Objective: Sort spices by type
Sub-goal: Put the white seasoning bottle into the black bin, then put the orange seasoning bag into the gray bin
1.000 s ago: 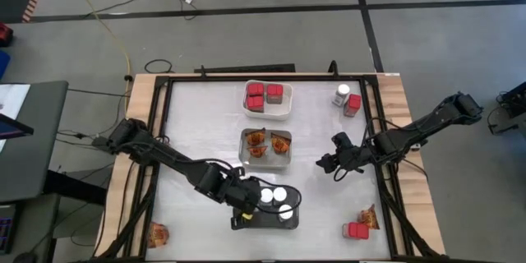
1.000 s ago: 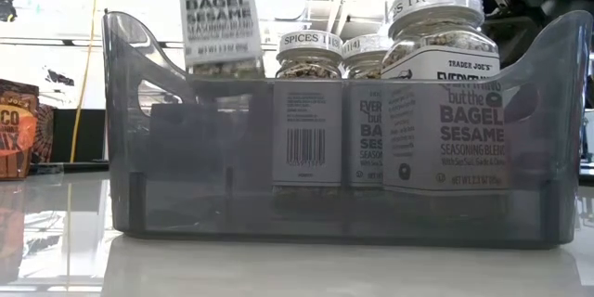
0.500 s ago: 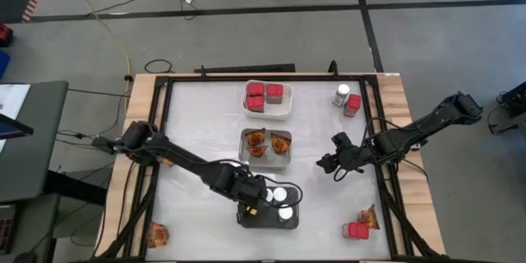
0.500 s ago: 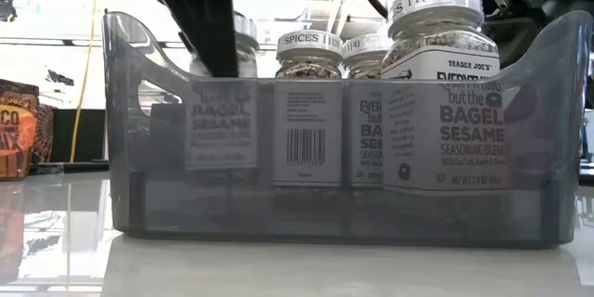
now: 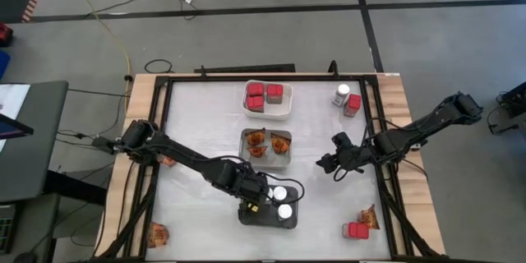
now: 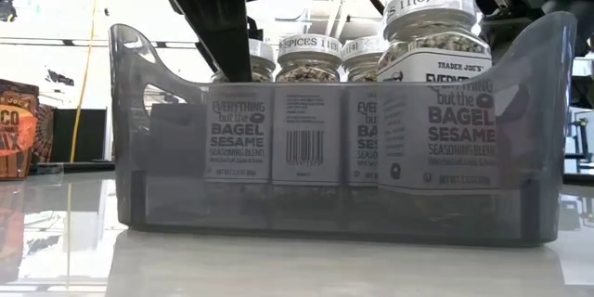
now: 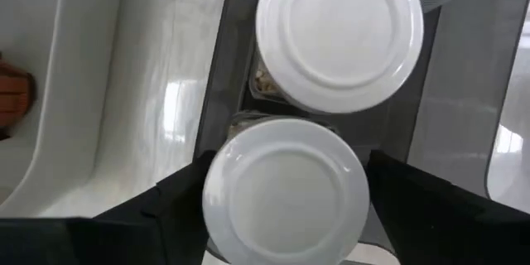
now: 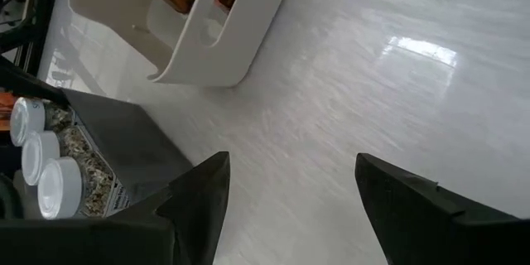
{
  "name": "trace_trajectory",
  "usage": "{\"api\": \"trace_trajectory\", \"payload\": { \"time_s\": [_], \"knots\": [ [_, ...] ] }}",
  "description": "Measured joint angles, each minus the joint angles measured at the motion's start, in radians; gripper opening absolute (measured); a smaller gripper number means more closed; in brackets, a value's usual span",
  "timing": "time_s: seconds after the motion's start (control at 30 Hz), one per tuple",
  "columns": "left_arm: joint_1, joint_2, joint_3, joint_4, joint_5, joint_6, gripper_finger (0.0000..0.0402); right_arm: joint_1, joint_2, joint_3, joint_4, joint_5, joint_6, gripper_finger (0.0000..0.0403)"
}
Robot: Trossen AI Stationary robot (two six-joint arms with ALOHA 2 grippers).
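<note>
From above I have the left tool (image 5: 250, 203) down in the dark grey tray (image 5: 267, 219) near the tabletop's (image 5: 197, 123) front edge, beside two white-lidded jars (image 5: 280, 193). The right tool (image 5: 327, 163) hangs toward the right side, fingers spread and holding nothing. A white tray (image 5: 269, 111) at the back edge holds red containers (image 5: 256, 94); a light grey tray (image 5: 265, 159) in the middle holds orange-brown packets (image 5: 259, 140). A jar and a red container (image 5: 354, 103) stand at the back right; a red container and a packet (image 5: 367, 217) lie at the front right corner, another packet (image 5: 158, 233) at the front left corner.

At table height, four sesame seasoning jars stand upright in the grey tray, and the left tool reaches down onto the leftmost jar (image 6: 238, 121).

On the left wrist, my fingers (image 7: 178, 207) are opening on either side of that jar's lid, a second jar touching it.

On the right wrist, open fingers (image 8: 203, 195) hover over bare tabletop.
</note>
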Motion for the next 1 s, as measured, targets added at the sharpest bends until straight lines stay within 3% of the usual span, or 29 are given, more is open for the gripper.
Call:
{"api": "trace_trajectory", "payload": {
  "time_s": [0.3,0.5,0.73,1.0],
  "knots": [
    [0.001,-0.063,0.000,-0.012,-0.011,-0.009,0.0294,0.000,0.000,0.000,-0.002,0.000,-0.001,0.0286],
    [-0.002,-0.148,0.000,-0.070,-0.072,-0.129,0.0294,0.000,0.000,0.000,-0.004,0.000,-0.001,0.0286],
    [-0.066,-0.258,0.000,-0.328,-0.209,-0.523,0.0281,0.000,0.000,0.000,-0.009,0.000,-0.011,0.0286],
    [-0.252,-0.324,0.000,-0.596,-0.181,-1.105,0.0270,0.000,0.000,0.000,-0.008,0.000,-0.055,0.0286]
  ]
}}
